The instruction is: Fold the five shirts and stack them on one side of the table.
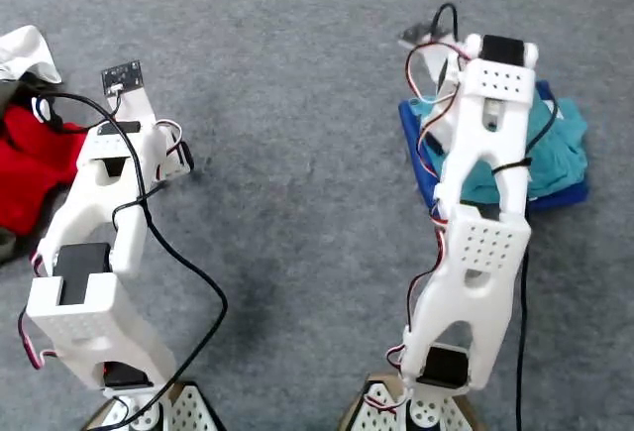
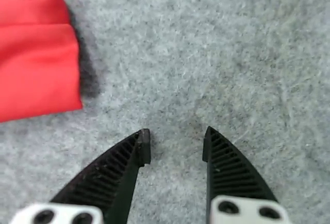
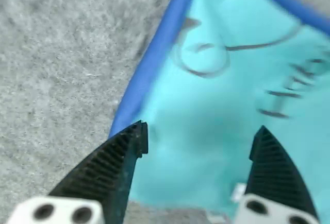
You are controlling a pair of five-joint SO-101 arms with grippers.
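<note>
At about two o'clock on the desk (image 1: 297, 84), a teal shirt (image 1: 563, 146) lies folded on top of a folded blue shirt (image 1: 557, 196), whose edges stick out from under it at the nine and five o'clock sides. The right arm (image 1: 485, 223) stretches over this pile. Its right fingers (image 3: 121, 157) are spread wide just above the teal cloth near the blue border, gripping nothing. Dark line print shows on the teal fabric.

Over at nine o'clock a red shirt (image 1: 30, 168) lies bunched at the desk's edge, with a white shirt (image 1: 25, 50) at ten o'clock beyond it. The left arm (image 1: 94, 213) stands at the red shirt's three o'clock side. Its left fingers (image 2: 124, 167) are parted over bare grey surface, near the red shirt (image 2: 36, 54) but apart from it.
</note>
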